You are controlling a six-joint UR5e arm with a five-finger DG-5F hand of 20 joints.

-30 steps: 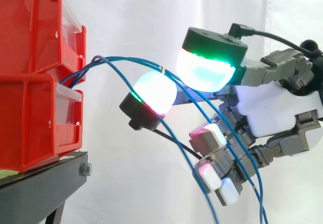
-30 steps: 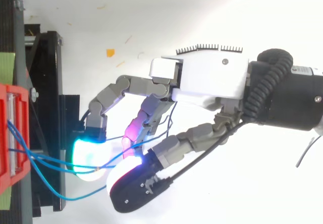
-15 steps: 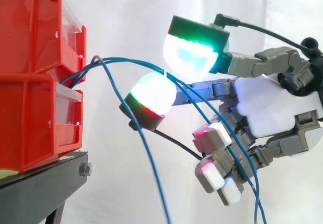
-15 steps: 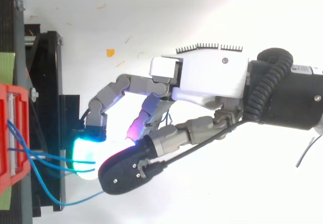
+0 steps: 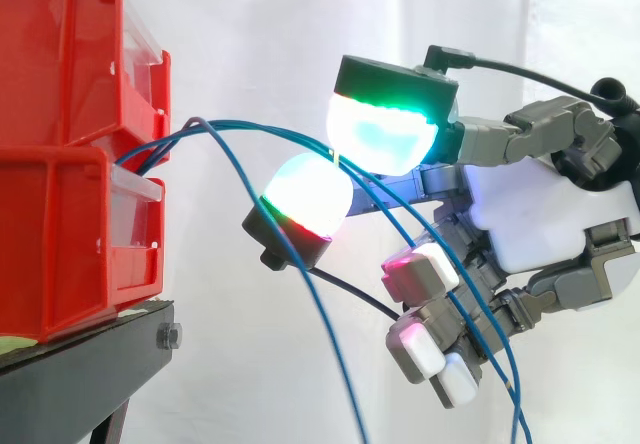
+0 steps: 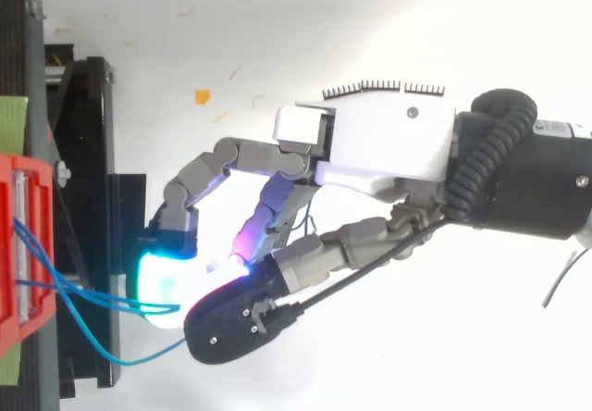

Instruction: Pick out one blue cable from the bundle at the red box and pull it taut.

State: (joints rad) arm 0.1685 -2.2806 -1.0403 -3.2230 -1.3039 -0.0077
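Held the hand (image 5: 550,214) right of the red box (image 5: 70,154), curled; pinched the blue cable (image 5: 260,124) between glowing fingertips (image 5: 380,134) (a loose strand (image 5: 322,349) hung past the lower one). Arched from the box's front to the pads.

White curtain (image 5: 250,34) as backdrop in side view, bright & evenly lit, w/ soft vertical folds toward right edge. Bottom left: black stand (image 5: 70,384), flat top, angled leg below, silver bolt (image 5: 168,337) at its front corner; pale green strip (image 5: 10,344) lies on its top at left edge. Top view: white surface (image 6: 305,31) underneath, very bright, glare at centre & bottom. Small orange scrap (image 6: 202,97) + a few thin tan specks (image 6: 187,11) lie on it, near stand. Stand's black frame runs down left side, green strip on it.
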